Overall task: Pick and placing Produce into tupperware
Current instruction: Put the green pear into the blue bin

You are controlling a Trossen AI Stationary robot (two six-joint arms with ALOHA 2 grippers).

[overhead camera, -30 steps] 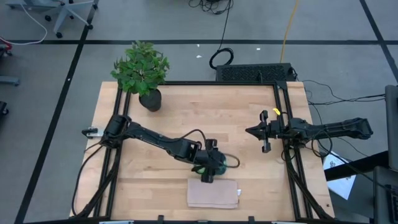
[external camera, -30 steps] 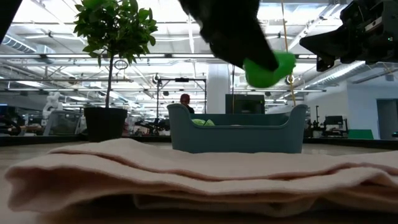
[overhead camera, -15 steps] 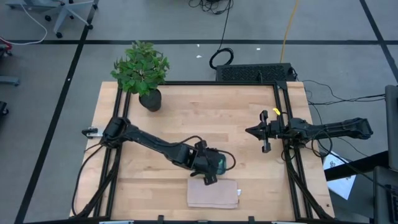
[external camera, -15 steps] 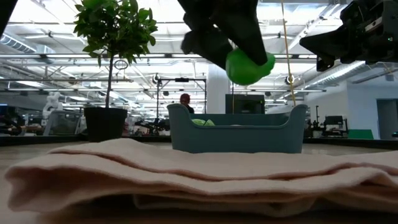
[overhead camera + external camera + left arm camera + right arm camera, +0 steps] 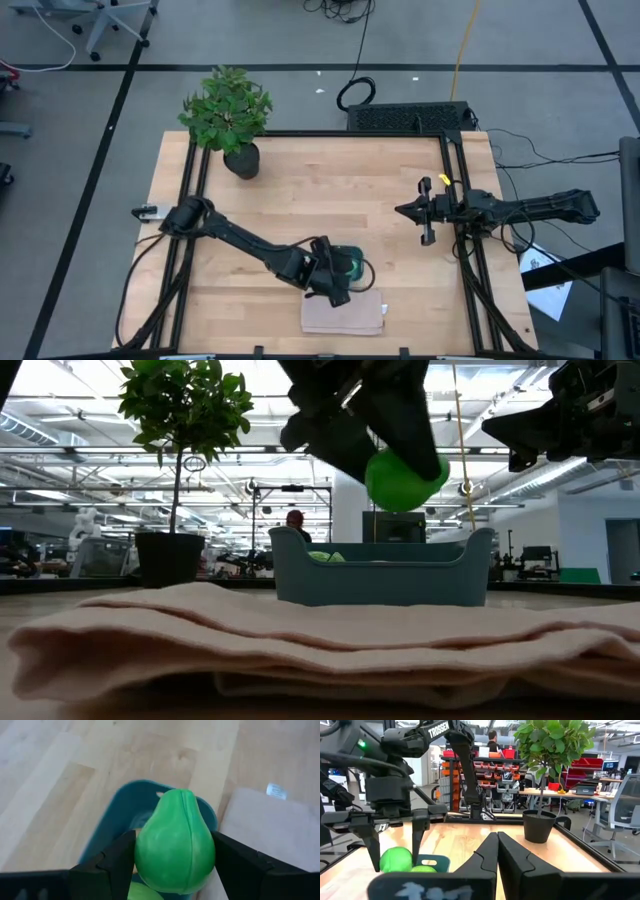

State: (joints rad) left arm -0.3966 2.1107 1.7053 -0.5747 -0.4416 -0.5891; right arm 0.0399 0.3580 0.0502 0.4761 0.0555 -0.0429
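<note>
My left gripper (image 5: 336, 278) hovers over the teal tupperware (image 5: 354, 263), shut on a bright green, pear-shaped piece of produce (image 5: 175, 840). In the low view this green piece (image 5: 401, 478) hangs above the tupperware (image 5: 380, 578). A lighter lime-green piece (image 5: 324, 557) lies inside the tupperware, also visible as a lime-green piece (image 5: 145, 892) below the held one. I see part of the orange-tan piece inside the tupperware, behind the held one. My right gripper (image 5: 408, 211) waits shut at the table's right side, touching nothing. My left gripper pinches the bright green piece between its two fingers (image 5: 118, 860), one on each of the piece's sides (image 5: 145, 851). The fingers come from above, slanting down. The piece is lifted clear above the tupperware's open top.
A folded beige cloth (image 5: 343, 312) lies just near-side of the tupperware, at the table's near edge. A potted leafy plant (image 5: 230, 112) stands at the far left corner. Bare wood (image 5: 330, 190) spreads across the table's middle. People and shelving show in the room beyond.
My left gripper, still shut on the green piece, has shifted a little toward the table's left and near edge over the tupperware. It has turned somewhat and come slightly lower in the last half second. My right arm has kept still.
</note>
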